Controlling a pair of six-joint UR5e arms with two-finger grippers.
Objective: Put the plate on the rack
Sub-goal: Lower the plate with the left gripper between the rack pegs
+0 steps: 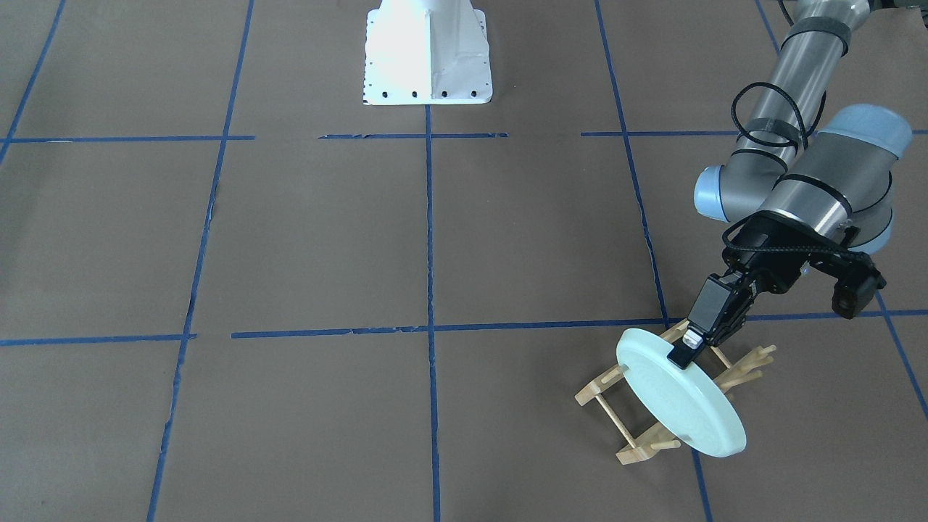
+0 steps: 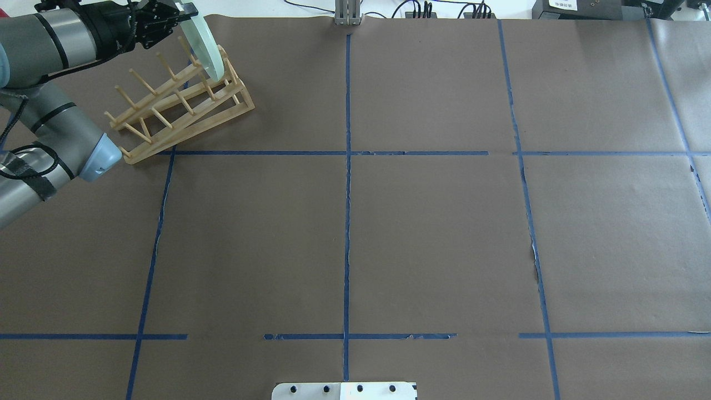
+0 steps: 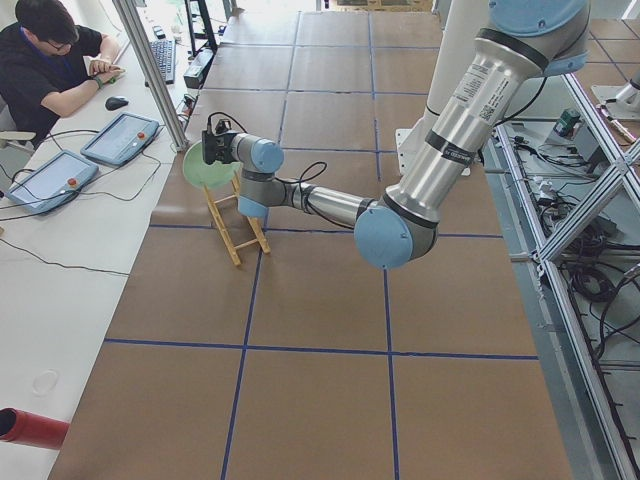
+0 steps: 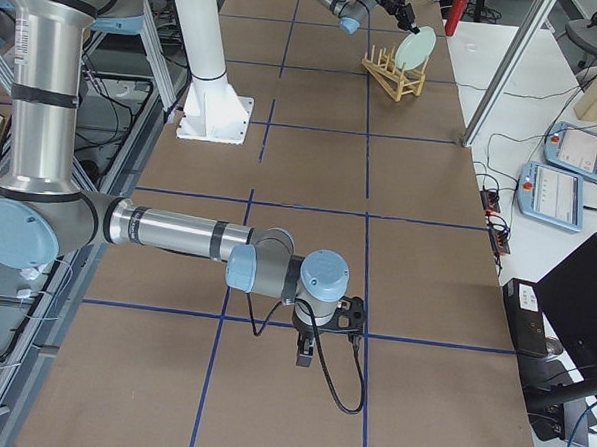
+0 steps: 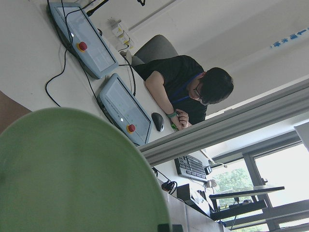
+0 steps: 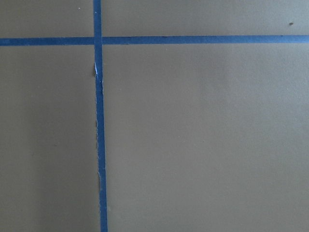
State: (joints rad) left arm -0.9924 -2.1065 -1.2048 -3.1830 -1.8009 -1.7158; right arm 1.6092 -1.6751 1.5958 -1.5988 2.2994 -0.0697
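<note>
The pale mint-green plate (image 1: 681,406) stands tilted on edge among the pegs at one end of the wooden rack (image 1: 629,451). My left gripper (image 1: 685,351) is shut on the plate's upper rim. In the overhead view the plate (image 2: 206,51) sits at the far end of the rack (image 2: 183,111), with the left gripper (image 2: 186,11) above it. The plate (image 5: 72,179) fills the lower left of the left wrist view. My right gripper (image 4: 304,359) hangs low over the table, far from the rack; I cannot tell if it is open or shut.
The white robot base (image 1: 428,54) stands at the middle of one table edge. Blue tape lines (image 2: 347,194) cross the brown table cover. A side table with control pendants (image 3: 120,138) and a seated operator (image 3: 55,60) lie just beyond the rack.
</note>
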